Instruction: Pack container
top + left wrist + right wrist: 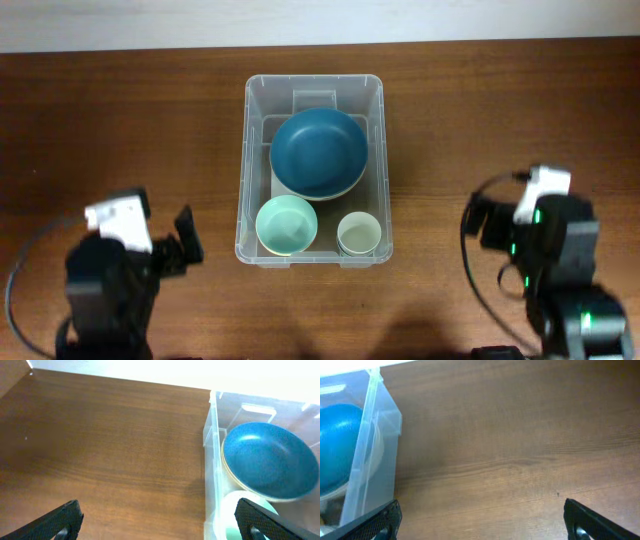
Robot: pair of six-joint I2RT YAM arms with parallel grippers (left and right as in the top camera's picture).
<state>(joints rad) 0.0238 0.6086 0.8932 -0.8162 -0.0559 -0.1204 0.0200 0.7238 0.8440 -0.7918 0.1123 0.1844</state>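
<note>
From overhead, I see the container (244, 170) at the middle of the wooden table (120, 130), long side running away from me. Inside it, a blue bowl (318, 152) fills the far half, with a pale rim showing under its near edge. In the near half a mint bowl (287, 224) sits on the left and a small white cup (358, 234) on the right, just beside each other. The left arm (110, 260) is on the table side to the left of the container and the right arm (560, 250) is well apart on the right. Neither touches the container.

On the left wrist camera, the left gripper (160, 527) is spread wide with nothing between its dark fingers (65, 520), and bare wood lies under it. The container's clear wall runs down the right side of the view, with the blue bowl and a bit of the mint bowl behind it.

On the right wrist camera, the right gripper (482, 527) is also spread wide and empty over bare table. The container's corner stands at the left edge, with the blue bowl showing through the plastic.
</note>
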